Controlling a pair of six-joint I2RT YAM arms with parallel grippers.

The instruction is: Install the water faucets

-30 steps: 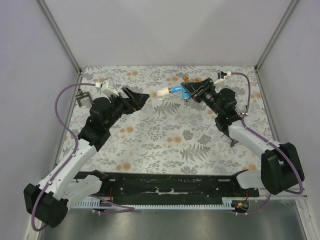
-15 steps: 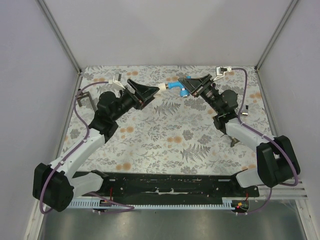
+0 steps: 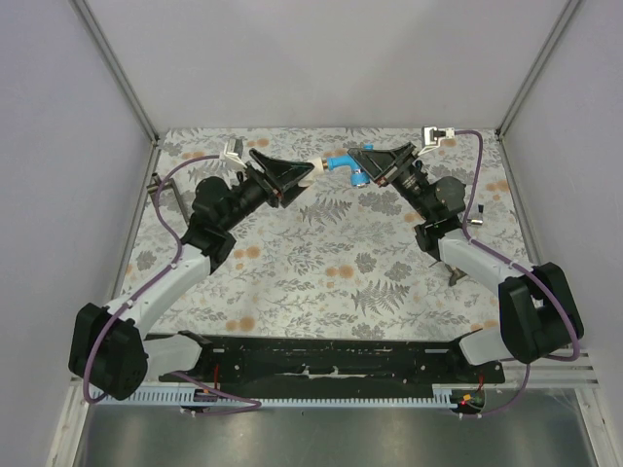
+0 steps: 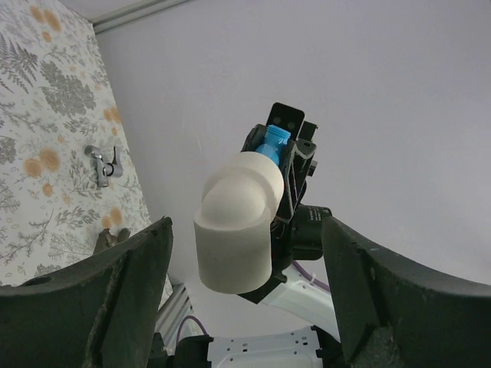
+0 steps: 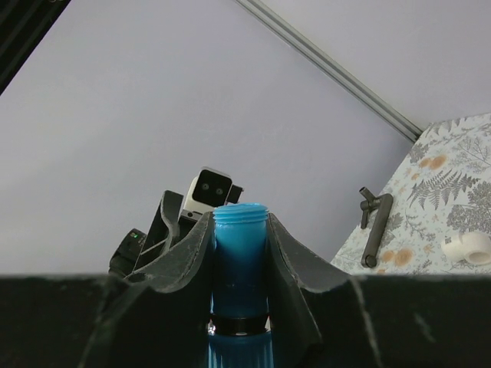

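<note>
1. Our right gripper [image 3: 366, 163] is clamped on the blue faucet [image 5: 239, 261], barrel pinched between both fingers, held in the air
2. The faucet's long axis runs straight out of the right jaws toward the left gripper [image 3: 298, 175], with a white elbow [image 4: 234, 230] at its far tip
3. Left jaws are spread, one finger on each side of the elbow, and we see no contact
4. Left arm is nearer the elbow, so we judge it closes square across it, axes in line

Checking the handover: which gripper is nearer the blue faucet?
Right. The right gripper is clamped on the blue faucet; the left gripper stands open around the white elbow at the faucet's end, fingers clear of both.
</note>
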